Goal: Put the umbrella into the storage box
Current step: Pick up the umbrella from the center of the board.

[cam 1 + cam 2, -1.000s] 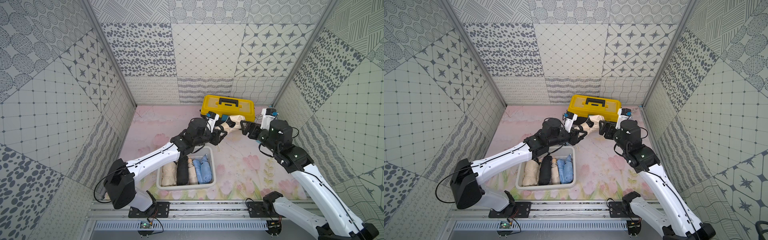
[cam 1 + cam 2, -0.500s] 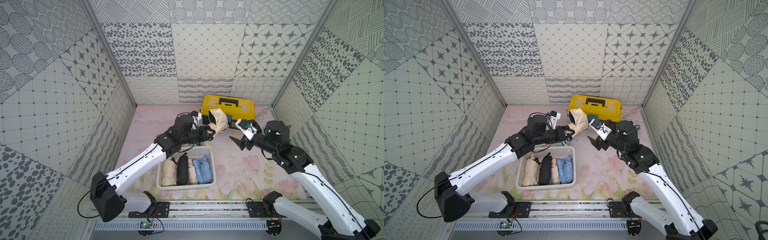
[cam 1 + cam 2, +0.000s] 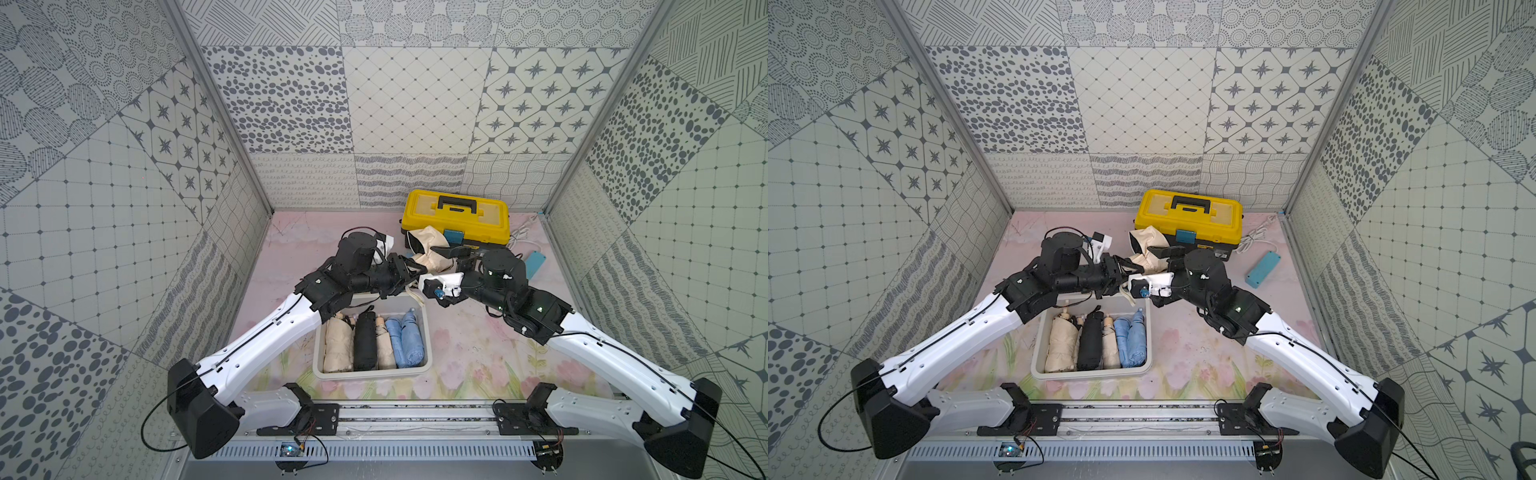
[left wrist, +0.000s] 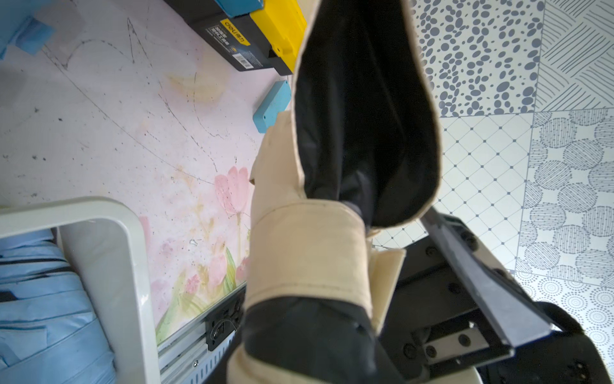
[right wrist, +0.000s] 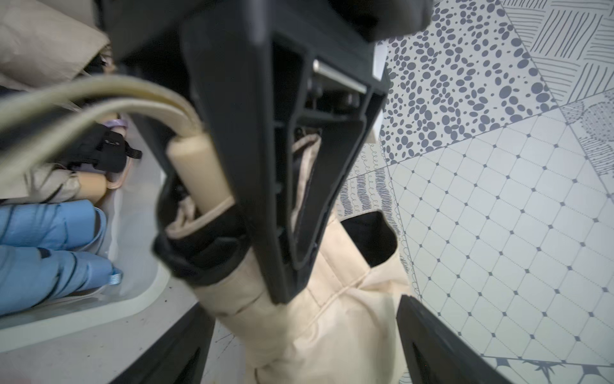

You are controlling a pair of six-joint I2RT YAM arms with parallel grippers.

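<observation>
Top view: umbrella (image 3: pixel 432 246) canopy-end twd toolbox (image 3: pixel 455 212)

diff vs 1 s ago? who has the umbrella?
The left gripper, shut on the handle end of the umbrella, has drawn it from in front of the toolbox toward the far rim of the storage box. The right gripper backed off, then came in again, jaws open either side of the cloth. Storage box, its umbrellas and toolbox: unmoved.
</observation>
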